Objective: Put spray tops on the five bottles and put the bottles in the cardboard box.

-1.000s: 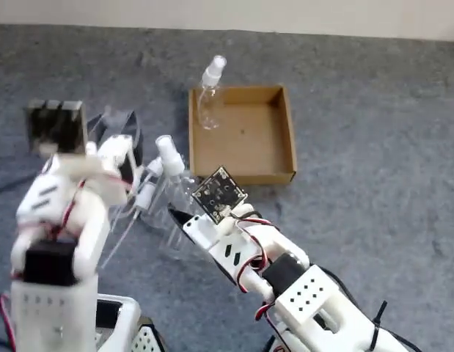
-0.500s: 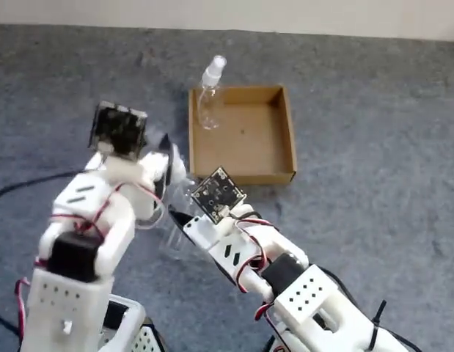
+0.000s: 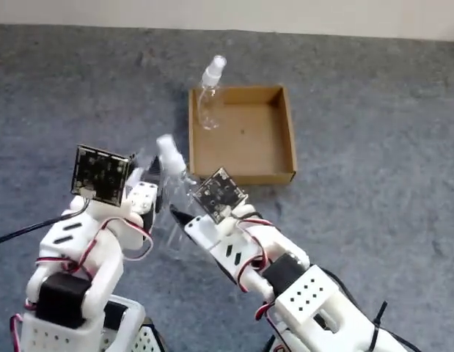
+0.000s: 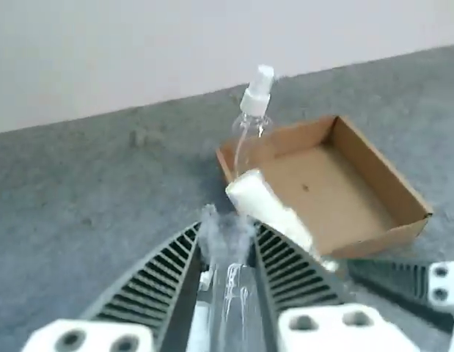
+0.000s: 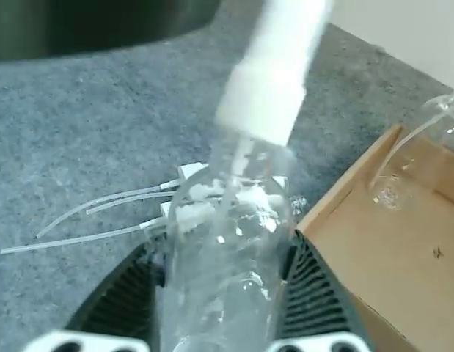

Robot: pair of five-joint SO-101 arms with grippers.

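The right gripper point(image 5: 223, 268) clamps a clear bottle point(image 5: 230, 213) with its spray top point(image 5: 274, 73) on, just beside the cardboard box point(image 3: 289, 132). The left gripper point(image 4: 227, 235) is closed on a clear item point(image 4: 228, 293) of undetermined type. Probable step: boxing. The next move requires clearing the box wall.

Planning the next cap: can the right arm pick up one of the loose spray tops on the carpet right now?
Probably not. The right gripper is shut on a bottle, so it has no free grip, though the spray tops lie uncovered nearby.
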